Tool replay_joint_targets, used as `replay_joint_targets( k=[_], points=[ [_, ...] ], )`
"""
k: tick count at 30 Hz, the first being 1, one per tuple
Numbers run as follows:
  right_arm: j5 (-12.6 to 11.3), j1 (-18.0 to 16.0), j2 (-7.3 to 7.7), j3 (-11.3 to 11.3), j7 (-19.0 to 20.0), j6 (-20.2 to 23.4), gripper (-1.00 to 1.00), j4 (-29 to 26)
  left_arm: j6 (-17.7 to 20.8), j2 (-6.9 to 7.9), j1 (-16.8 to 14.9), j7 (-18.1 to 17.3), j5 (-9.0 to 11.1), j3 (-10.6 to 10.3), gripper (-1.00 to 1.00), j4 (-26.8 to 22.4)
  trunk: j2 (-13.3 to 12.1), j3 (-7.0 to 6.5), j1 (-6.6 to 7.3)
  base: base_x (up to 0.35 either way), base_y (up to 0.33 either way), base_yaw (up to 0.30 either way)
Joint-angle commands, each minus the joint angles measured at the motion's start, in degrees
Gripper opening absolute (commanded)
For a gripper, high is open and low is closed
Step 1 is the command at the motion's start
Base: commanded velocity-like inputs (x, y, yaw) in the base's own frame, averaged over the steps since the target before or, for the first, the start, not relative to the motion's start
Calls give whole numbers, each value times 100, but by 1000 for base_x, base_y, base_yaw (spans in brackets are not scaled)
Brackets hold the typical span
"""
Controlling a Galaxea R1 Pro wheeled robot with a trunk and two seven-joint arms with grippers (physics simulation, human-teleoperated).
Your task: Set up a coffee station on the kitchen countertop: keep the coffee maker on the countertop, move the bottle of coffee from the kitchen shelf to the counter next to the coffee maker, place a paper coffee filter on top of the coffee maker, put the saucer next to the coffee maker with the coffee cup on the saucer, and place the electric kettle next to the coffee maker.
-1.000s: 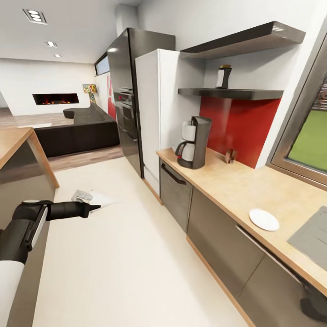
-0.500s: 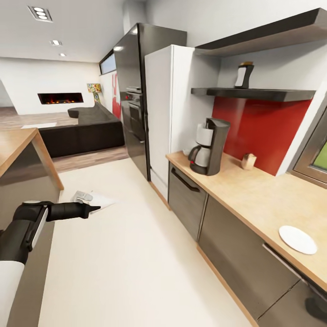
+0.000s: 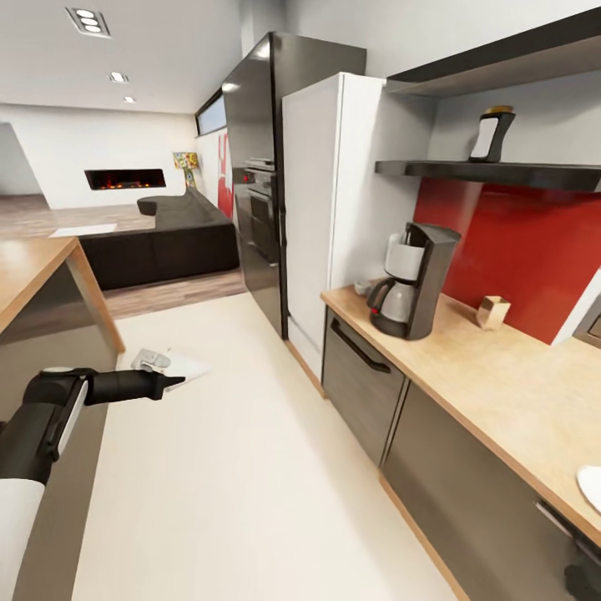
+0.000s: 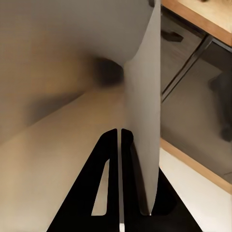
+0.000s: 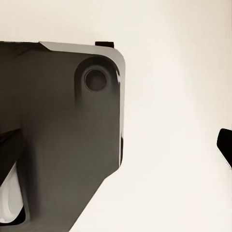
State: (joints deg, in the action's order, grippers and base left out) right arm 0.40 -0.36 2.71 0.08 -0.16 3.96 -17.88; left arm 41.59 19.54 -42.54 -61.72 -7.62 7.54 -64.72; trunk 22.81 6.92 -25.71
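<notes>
White paper coffee filter (image 4: 145, 96) between closed jaws

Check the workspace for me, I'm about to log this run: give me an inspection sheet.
Surface: countertop, light wood, mostly bare.
Job's things: coffee maker upright on the countertop; bottle on the shelf; saucer on the countertop at the picture's edge, nothing seen on it; filter in the left gripper. Kettle: nothing seen.
Clutter: small wooden block by the red backsplash; small pale thing behind the coffee maker, too small to tell.
Grippers: left gripper shut on the filter, over the floor; right gripper low by the cabinets, state unclear.
Cables: nothing seen.
Surroundings: fridge, island, sofa.
</notes>
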Motion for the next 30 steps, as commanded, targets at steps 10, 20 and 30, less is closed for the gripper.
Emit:
replay_joint_targets(
  k=[10,20,30],
  points=[
    [4,-2,2,1,-8,42,100,-13,33,-12,-9,-59,-63,-13,-100,-6,11,-71,-7,337,0,1],
    [4,-1,2,1,-10,45,100,-15,33,-12,-9,-59,-64,-28,-100,-6,11,-153,-7,323,96,0],
    [11,0,2,8,-3,54,100,-13,33,-12,-9,-59,-62,-36,-100,-6,11,-165,-7,258,246,-10]
  ],
)
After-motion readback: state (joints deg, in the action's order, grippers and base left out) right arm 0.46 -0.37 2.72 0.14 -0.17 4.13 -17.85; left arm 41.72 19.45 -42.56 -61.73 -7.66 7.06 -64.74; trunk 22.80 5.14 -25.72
